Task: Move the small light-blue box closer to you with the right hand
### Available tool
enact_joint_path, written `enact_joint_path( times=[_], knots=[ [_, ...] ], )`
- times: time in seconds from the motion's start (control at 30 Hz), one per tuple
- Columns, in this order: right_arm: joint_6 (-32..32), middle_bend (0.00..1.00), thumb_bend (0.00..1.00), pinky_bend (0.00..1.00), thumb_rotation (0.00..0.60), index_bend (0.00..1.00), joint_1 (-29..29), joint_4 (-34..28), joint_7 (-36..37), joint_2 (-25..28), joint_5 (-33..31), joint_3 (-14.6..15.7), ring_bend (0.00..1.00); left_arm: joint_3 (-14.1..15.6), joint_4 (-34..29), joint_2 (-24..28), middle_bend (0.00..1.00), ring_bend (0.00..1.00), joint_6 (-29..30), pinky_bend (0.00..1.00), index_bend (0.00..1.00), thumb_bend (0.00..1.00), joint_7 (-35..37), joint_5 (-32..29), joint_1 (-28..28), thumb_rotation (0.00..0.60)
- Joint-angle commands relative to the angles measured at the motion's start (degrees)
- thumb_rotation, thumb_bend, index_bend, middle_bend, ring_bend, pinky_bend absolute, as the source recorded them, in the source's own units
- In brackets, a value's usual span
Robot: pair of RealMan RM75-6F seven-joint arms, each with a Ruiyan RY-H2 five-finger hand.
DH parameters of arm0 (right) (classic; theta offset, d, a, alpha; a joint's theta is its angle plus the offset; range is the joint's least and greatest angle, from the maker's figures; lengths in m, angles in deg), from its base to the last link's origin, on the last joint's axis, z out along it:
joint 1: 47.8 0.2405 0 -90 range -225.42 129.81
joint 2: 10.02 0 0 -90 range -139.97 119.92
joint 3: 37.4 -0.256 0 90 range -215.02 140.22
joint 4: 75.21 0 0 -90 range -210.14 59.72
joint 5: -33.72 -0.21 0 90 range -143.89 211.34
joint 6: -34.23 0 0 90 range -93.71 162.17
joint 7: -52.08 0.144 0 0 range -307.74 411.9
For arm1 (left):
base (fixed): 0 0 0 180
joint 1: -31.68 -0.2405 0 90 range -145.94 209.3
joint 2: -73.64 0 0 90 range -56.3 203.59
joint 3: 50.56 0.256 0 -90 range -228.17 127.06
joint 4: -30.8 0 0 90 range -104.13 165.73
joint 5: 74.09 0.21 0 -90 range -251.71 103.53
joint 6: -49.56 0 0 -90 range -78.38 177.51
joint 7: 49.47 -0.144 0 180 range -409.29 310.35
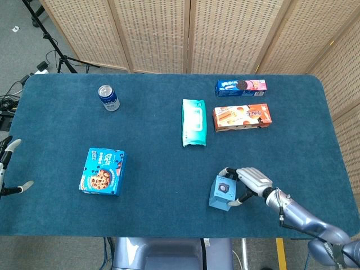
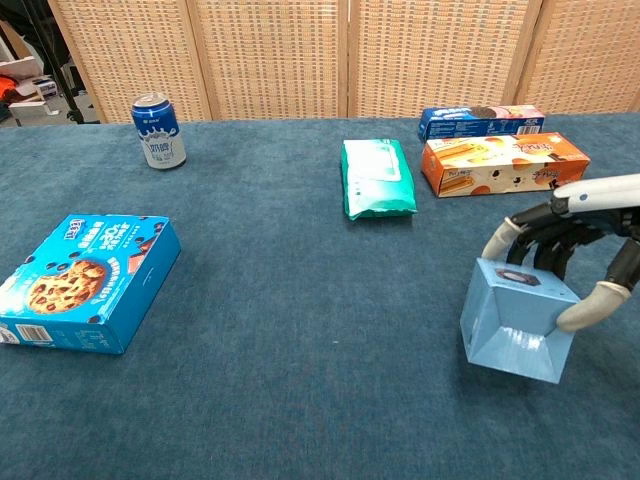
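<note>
The small light-blue box (image 1: 221, 193) (image 2: 513, 327), with a speaker picture on its top, is near the table's front edge at the right. It is tilted, its near side raised. My right hand (image 1: 251, 181) (image 2: 563, 250) grips it, fingers curled over the far top edge and the thumb against its right side. My left hand (image 1: 8, 169) hangs off the table's left edge, fingers apart, holding nothing; the chest view does not show it.
A blue cookie box (image 1: 102, 171) lies at front left and a blue can (image 1: 108, 98) at back left. A green wipes pack (image 1: 194, 122), an orange snack box (image 1: 242, 117) and a blue biscuit box (image 1: 241, 86) are behind the hand.
</note>
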Motion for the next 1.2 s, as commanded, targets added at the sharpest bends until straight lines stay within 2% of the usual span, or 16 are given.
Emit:
enact_joint_path(
  times=[0.03, 0.23, 0.27, 0.33, 0.37, 0.4, 0.47, 0.7, 0.83, 1.03, 1.07, 1.13, 1.17, 1.2],
  knots=[
    [-17.29, 0.49, 0.50, 0.34, 0.600, 0.43, 8.21, 0.24, 18.20, 4.15, -0.71, -2.79, 0.45, -0.08, 0.13, -0.02, 0.00, 0.00, -0.34, 0.00, 0.00, 0.00, 0.02, -0.33, 0.10, 0.600],
    [-19.78, 0.47, 0.50, 0.34, 0.600, 0.44, 9.07, 4.37, 22.52, 1.33, 3.09, -2.24, 0.44, -0.19, 0.23, 0.03, 0.00, 0.00, -0.69, 0.00, 0.00, 0.00, 0.11, -0.67, 0.19, 0.600],
    [-19.58, 0.41, 0.46, 0.34, 0.600, 0.42, 9.07, 5.01, 22.94, 0.84, 3.65, -2.01, 0.39, -0.25, 0.22, 0.07, 0.00, 0.00, -0.62, 0.00, 0.00, 0.00, 0.24, -0.71, 0.16, 0.600],
    [-19.01, 0.18, 0.32, 0.27, 0.600, 0.31, 9.01, 5.54, 23.09, 0.39, 4.51, -1.65, 0.19, -0.34, 0.28, 0.10, 0.00, 0.00, -0.49, 0.00, 0.00, 0.00, 0.33, -0.81, 0.10, 0.600],
    [-18.27, 0.06, 0.23, 0.19, 0.600, 0.18, 8.96, 6.11, 22.69, 0.09, 5.43, -1.23, 0.07, -0.39, 0.31, 0.10, 0.00, 0.00, -0.40, 0.00, 0.00, 0.00, 0.41, -0.85, 0.06, 0.600],
    [-17.45, 0.00, 0.16, 0.11, 0.600, 0.07, 8.88, 6.70, 22.16, -0.13, 6.02, -0.98, 0.01, -0.39, 0.32, 0.10, 0.00, 0.00, -0.39, 0.00, 0.00, 0.00, 0.48, -0.84, 0.03, 0.600],
    [-14.27, 0.00, 0.13, 0.05, 0.600, 0.00, 8.10, 7.94, 20.74, -0.64, 6.70, -0.77, 0.00, -0.38, 0.39, 0.09, 0.00, 0.00, -0.36, 0.00, 0.00, 0.00, 0.52, -0.75, 0.02, 0.600],
    [-8.98, 0.00, 0.11, 0.04, 0.600, 0.00, 6.74, 8.45, 15.42, 0.54, 6.32, -0.18, 0.00, -0.26, 0.35, 0.02, 0.00, 0.00, -0.29, 0.00, 0.00, 0.00, 0.41, -0.42, -0.01, 0.600],
    [-4.94, 0.00, 0.10, 0.02, 0.600, 0.00, 4.99, 5.61, 14.61, 3.50, 5.59, -0.18, 0.00, -0.16, 0.19, 0.15, 0.00, 0.00, 0.04, 0.00, 0.00, 0.00, 0.56, -0.07, -0.18, 0.600],
    [2.97, 0.00, 0.08, 0.00, 0.600, 0.00, 2.02, 2.19, 14.35, 7.46, 8.58, 0.28, 0.00, -0.12, 0.23, 0.11, 0.00, 0.00, 0.21, 0.00, 0.00, 0.00, 0.61, 0.06, -0.28, 0.600],
    [5.63, 0.00, 0.05, 0.00, 0.600, 0.00, 0.96, 1.73, 13.59, 8.14, 9.46, 0.39, 0.00, -0.10, 0.22, 0.09, 0.00, 0.00, 0.23, 0.00, 0.00, 0.00, 0.60, 0.14, -0.29, 0.600],
    [17.06, 0.00, 0.01, 0.00, 0.600, 0.00, -4.22, 1.98, 6.87, 8.16, 11.17, 0.02, 0.00, 0.03, 0.21, -0.04, 0.00, 0.00, 0.53, 0.00, 0.00, 0.00, 0.41, 0.58, -0.36, 0.600],
    [20.34, 0.00, 0.00, 0.00, 0.600, 0.00, -5.88, 2.40, 4.17, 7.31, 11.27, -0.09, 0.00, 0.06, 0.22, -0.09, 0.00, 0.00, 0.66, 0.00, 0.00, 0.00, 0.37, 0.70, -0.40, 0.600],
    [28.50, 0.00, 0.00, 0.00, 0.600, 0.00, -10.02, 5.06, -4.62, 4.62, 11.77, -0.42, 0.00, 0.13, 0.36, -0.45, 0.00, 0.00, 1.19, 0.00, 0.00, 0.00, 0.00, 0.85, -0.63, 0.600]
  ],
)
